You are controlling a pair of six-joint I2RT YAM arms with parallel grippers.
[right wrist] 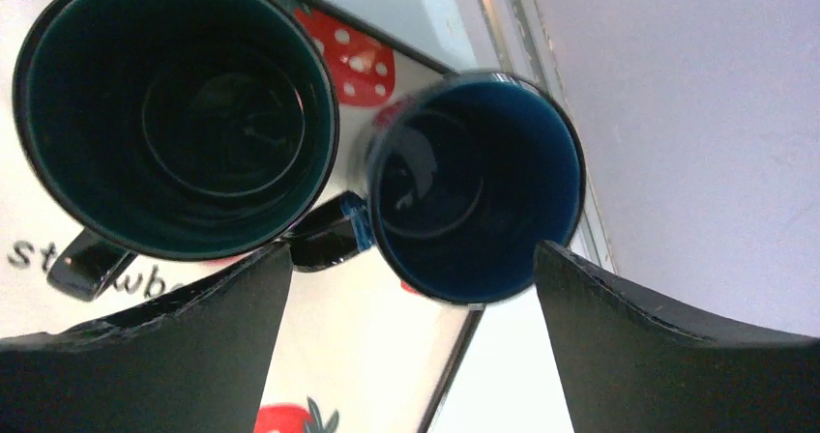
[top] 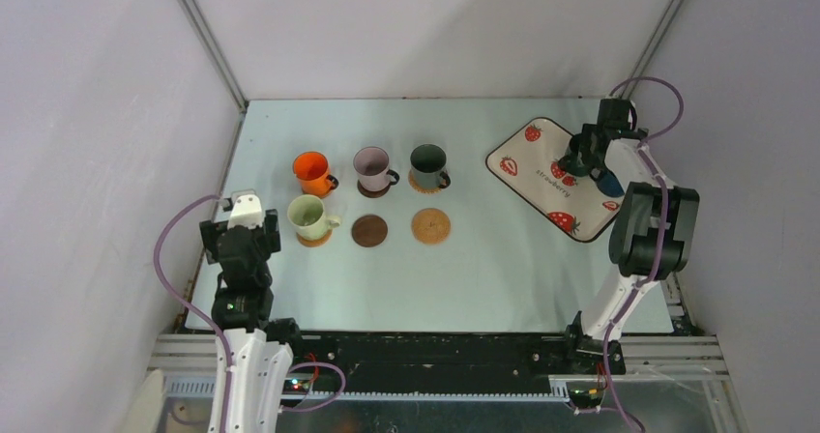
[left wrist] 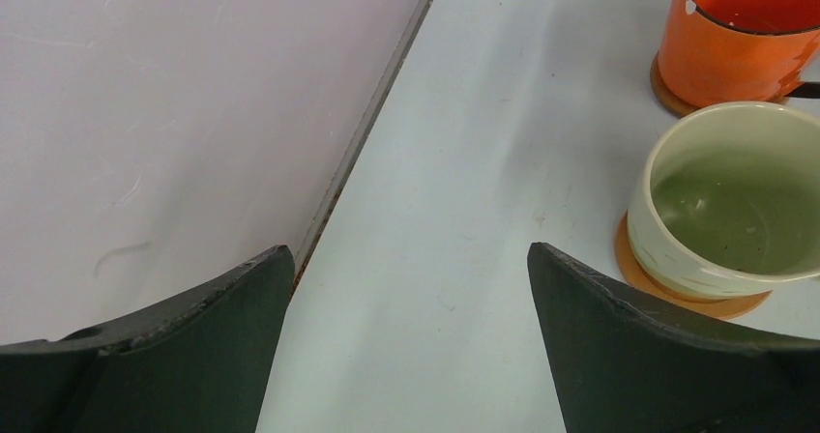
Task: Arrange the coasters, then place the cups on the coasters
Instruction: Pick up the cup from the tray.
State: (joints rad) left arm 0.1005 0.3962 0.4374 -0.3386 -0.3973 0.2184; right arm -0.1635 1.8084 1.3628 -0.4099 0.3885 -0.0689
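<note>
The six coasters (top: 369,230) are laid out in two rows of three at the centre-left of the table (top: 483,278); the arranging step appears complete. Four of the six cups (top: 372,167) are seated on coasters: in the far row the orange cup (top: 311,170), the mauve-white cup (top: 372,165) and a dark green cup (top: 426,162); in the near row, at the left, the pale green cup (top: 307,216). The dark brown coaster (top: 369,231) and the tan coaster (top: 430,225) in the near row are bare. Two cups are not yet placed: a second dark green cup (right wrist: 174,114) and the navy cup (right wrist: 474,187) stand side by side, close but apparently not touching, on the strawberry-print tray (top: 522,158) at the far right. The right gripper (right wrist: 411,259) hovers over these two with jaws fully apart and nothing held; the navy cup lies roughly in line with the gap. The left gripper (left wrist: 411,259) is likewise spread wide and empty, over bare table just left of the pale green cup. Count: six coasters, six cups, one tray.
</note>
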